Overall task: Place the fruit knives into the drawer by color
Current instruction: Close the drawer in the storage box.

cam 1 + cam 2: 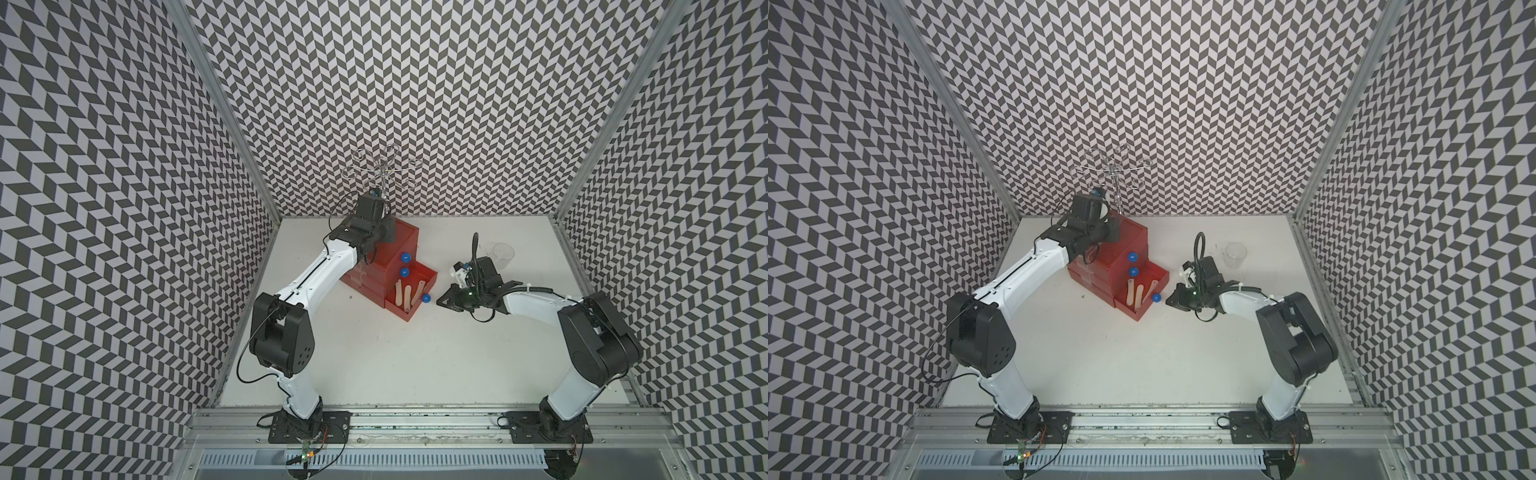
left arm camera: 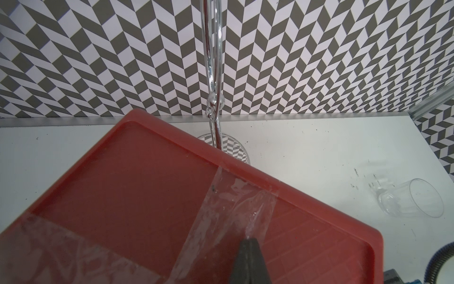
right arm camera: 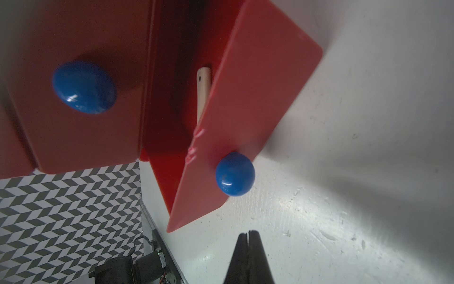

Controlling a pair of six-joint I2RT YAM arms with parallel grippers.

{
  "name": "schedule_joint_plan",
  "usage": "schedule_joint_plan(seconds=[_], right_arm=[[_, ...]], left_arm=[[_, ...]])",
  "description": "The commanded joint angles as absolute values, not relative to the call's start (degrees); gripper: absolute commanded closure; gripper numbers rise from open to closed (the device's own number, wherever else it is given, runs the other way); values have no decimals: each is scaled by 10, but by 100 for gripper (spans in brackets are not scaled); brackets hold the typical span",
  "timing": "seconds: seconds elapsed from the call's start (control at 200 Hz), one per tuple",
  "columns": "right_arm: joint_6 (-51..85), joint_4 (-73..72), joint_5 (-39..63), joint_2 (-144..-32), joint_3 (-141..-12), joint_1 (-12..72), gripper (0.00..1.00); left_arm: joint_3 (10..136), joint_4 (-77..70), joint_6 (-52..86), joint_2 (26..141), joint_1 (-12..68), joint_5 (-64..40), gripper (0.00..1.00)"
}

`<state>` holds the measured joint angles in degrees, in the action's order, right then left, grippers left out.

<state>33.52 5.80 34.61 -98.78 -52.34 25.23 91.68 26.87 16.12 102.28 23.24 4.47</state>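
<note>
Centrally in both top views, three fruit knives lie in the drawer, bottom tray open. The left gripper above its top and the right gripper near the knob are both clenched empty.

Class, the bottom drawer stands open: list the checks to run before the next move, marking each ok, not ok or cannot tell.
1. Three beige knives lie inside the bottom drawer: ok.
2. Left gripper shut, tip at the red cabinet top: ok.
3. Right gripper shut and empty: ok.
4. Bottom knob free, just ahead of right gripper: ok.
5. Other knives sorted in upper drawers: cannot tell.
</note>
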Motion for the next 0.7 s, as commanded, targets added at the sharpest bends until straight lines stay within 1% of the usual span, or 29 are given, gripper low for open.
schedule_joint_plan(seconds=[0.0, 0.691], right_arm=[[336, 30, 351, -1006, -540, 262, 100], [342, 28, 353, -1077, -614, 285, 100]], left_arm=[[870, 430, 161, 1090, 232, 46, 100], [870, 432, 161, 1091, 232, 45, 100]])
